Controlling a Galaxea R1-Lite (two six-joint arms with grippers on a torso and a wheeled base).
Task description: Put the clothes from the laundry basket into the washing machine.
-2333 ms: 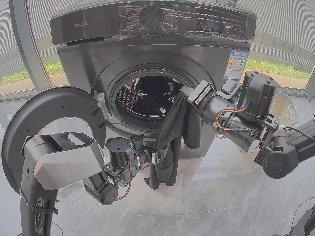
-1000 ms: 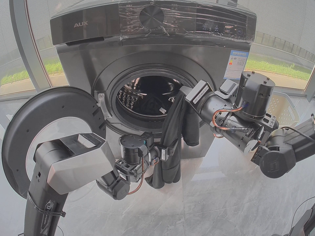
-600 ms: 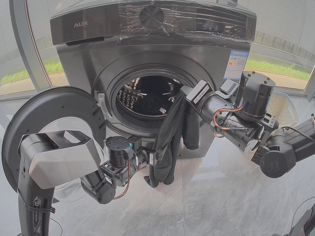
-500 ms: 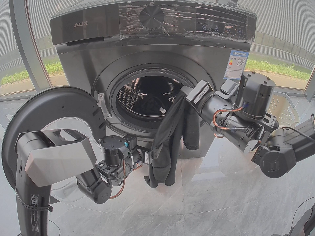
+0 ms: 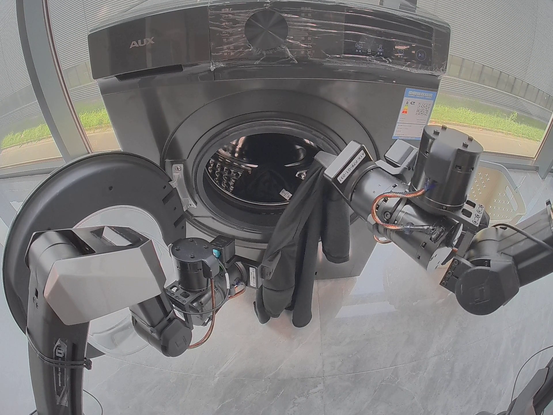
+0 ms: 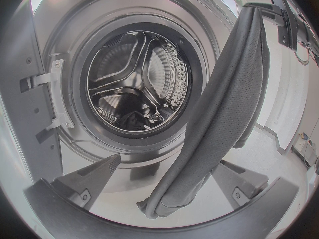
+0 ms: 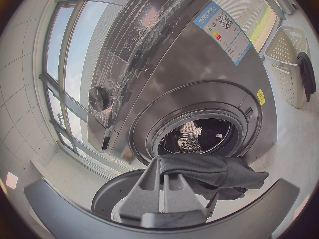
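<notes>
A black garment [image 5: 299, 231] hangs from my right gripper [image 5: 320, 161], which is shut on its top edge [image 7: 199, 170] just in front of the right side of the washing machine's open drum [image 5: 253, 168]. The cloth drapes down to near the floor. My left gripper [image 5: 265, 271] sits low beside the hanging cloth, open, with the garment [image 6: 212, 117] dangling between its fingers [image 6: 96, 173] without being pinched. Dark clothing [image 6: 133, 120] lies at the bottom of the drum. The white laundry basket [image 5: 500, 191] stands to the machine's right, a dark piece [image 7: 307, 73] over its rim.
The round machine door [image 5: 86, 203] is swung wide open at the left, close to my left arm. Pale tiled floor [image 5: 374, 341] spreads in front of the machine. Windows stand behind and beside it.
My left gripper pushed in towards the hanging garment, then drew back to the left. The garment's lower end now hangs in two folds. The right arm has barely moved.
</notes>
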